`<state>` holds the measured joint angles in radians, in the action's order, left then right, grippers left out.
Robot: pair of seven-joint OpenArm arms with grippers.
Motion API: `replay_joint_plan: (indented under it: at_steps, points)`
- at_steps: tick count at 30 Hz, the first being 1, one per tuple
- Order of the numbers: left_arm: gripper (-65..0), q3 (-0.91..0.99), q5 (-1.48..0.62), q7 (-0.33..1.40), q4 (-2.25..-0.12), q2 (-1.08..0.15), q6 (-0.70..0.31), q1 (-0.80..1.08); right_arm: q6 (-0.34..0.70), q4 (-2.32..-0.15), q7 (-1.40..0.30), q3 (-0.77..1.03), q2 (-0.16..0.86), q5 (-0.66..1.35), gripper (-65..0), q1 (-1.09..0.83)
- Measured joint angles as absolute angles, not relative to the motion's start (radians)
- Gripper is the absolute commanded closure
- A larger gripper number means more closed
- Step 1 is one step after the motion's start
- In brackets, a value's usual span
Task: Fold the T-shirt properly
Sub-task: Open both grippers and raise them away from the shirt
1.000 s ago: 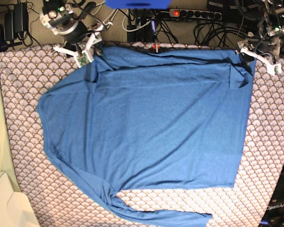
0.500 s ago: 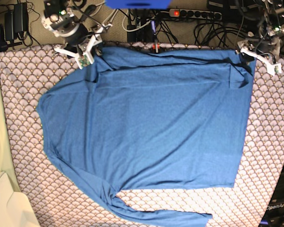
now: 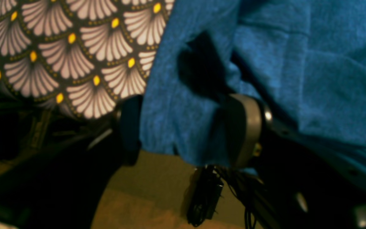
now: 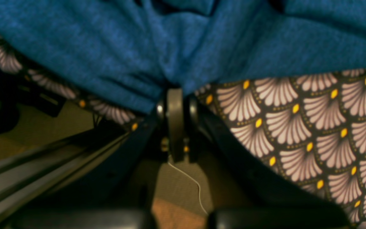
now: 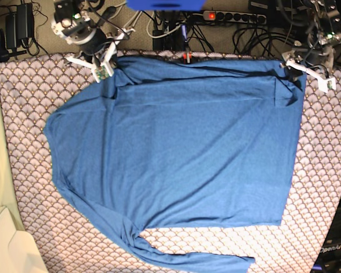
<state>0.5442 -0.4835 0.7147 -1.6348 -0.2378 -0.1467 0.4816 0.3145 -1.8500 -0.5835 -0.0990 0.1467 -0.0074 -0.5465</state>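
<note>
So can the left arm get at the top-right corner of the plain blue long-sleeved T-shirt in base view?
Likely yes: the open left gripper already straddles the plain blue T-shirt there, nothing visible in between.

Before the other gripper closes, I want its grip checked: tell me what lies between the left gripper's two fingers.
A bunched part of the blue T-shirt lies between the open fingers of the left gripper; the left wrist view shows it.
</note>
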Motion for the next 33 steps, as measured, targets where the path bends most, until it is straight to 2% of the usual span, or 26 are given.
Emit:
replay_joint_plan:
  at_steps: [17, 20, 24, 27, 30, 33]
  points:
    - [-37.9, 0.548, -0.5, 0.65, -1.581, -0.247, -0.162, 0.491, 0.315, -1.85, -0.583, -0.099, 0.147, -0.007, 0.0, -0.546]
    - [-30.3, 0.548, -0.498, 0.646, -1.581, -0.25, -0.161, 0.504, 0.315, -1.85, -0.583, -0.099, 0.147, -0.007, 0.0, -0.546]
    - [-13.2, 0.55, -0.486, 0.646, -1.576, -0.254, -0.147, 0.504, 0.315, -1.85, -0.583, -0.099, 0.146, -0.007, 0.0, -0.546]
    - [-3.7, 0.554, -0.484, 0.647, -1.572, -0.255, -0.142, 0.504, 0.315, -1.85, -0.584, -0.099, 0.147, -0.007, 0.0, -0.547]
    - [-0.1, 0.554, -0.488, 0.65, -1.572, -0.255, -0.143, 0.504, 0.315, -1.85, -0.583, -0.099, 0.147, -0.007, 0.0, -0.547]
    - [-0.4, 0.554, -0.488, 0.65, -1.575, -0.255, -0.143, 0.504, 0.315, -1.85, -0.582, -0.099, 0.147, -0.007, 0.0, -0.547]
